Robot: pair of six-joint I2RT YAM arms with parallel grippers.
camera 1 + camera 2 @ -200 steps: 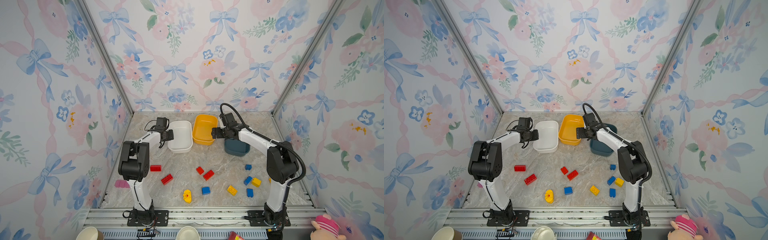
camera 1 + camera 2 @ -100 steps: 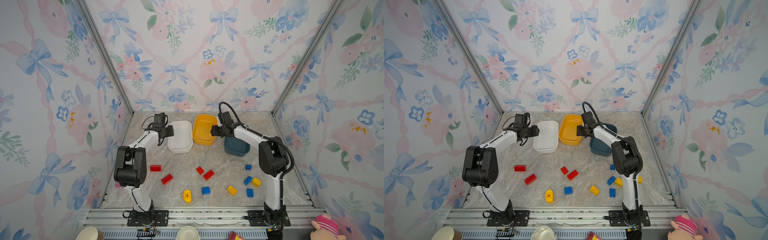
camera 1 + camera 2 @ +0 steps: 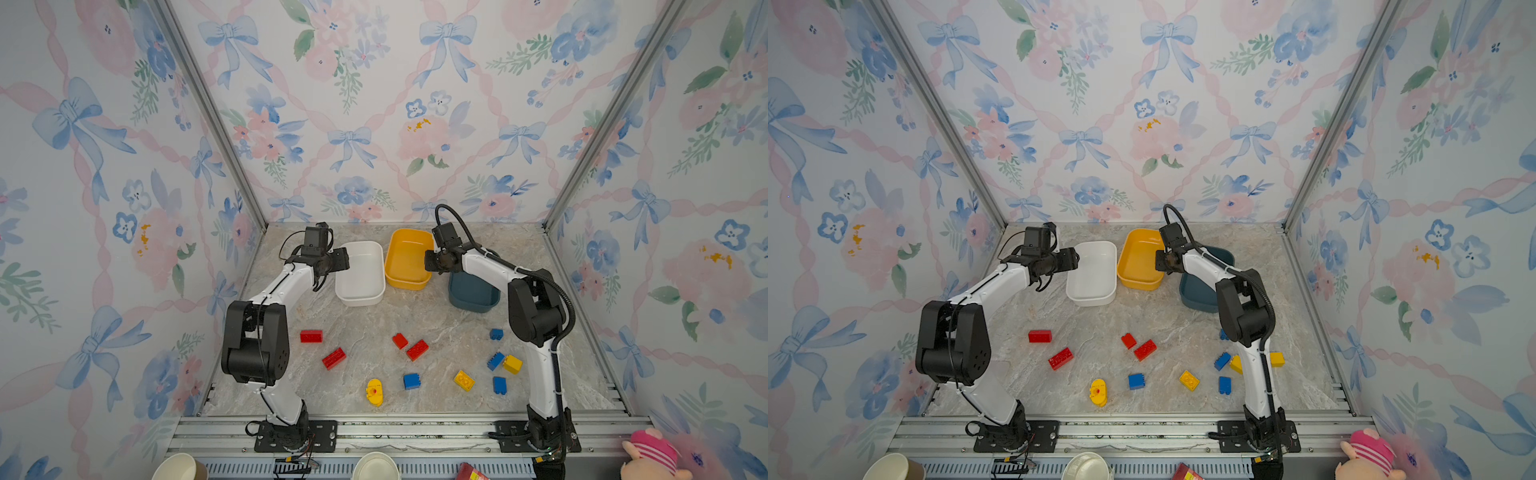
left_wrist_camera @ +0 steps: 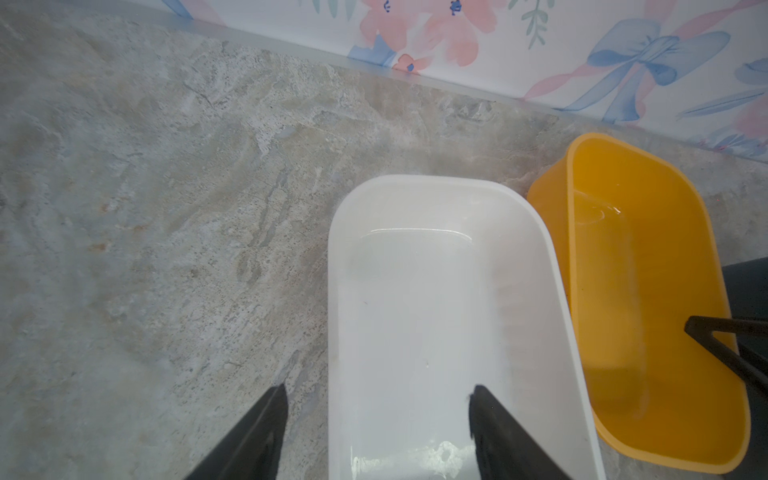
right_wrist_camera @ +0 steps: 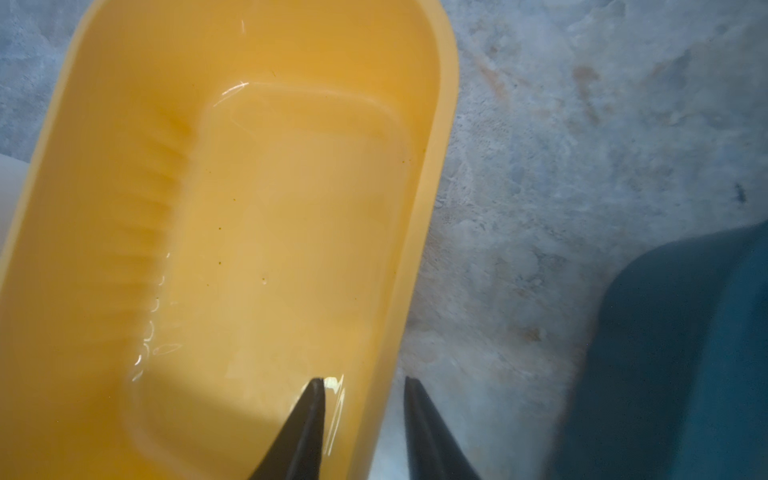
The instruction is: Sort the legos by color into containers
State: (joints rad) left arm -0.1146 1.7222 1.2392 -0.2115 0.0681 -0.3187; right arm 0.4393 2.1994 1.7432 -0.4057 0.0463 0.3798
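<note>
Left gripper [image 4: 378, 390] gapes above the white tub [image 4: 415, 178]; we cannot tell if the right gripper [image 5: 363, 380] clamps the yellow tub [image 5: 449, 83], which may slip.

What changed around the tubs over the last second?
The left gripper opened wide and now hovers above the white tub side wall without pinching it. The right gripper narrowed around the yellow tub wall, one finger inside, one outside; contact is unclear. Those tubs, the teal tub and the legos stayed put.
</note>
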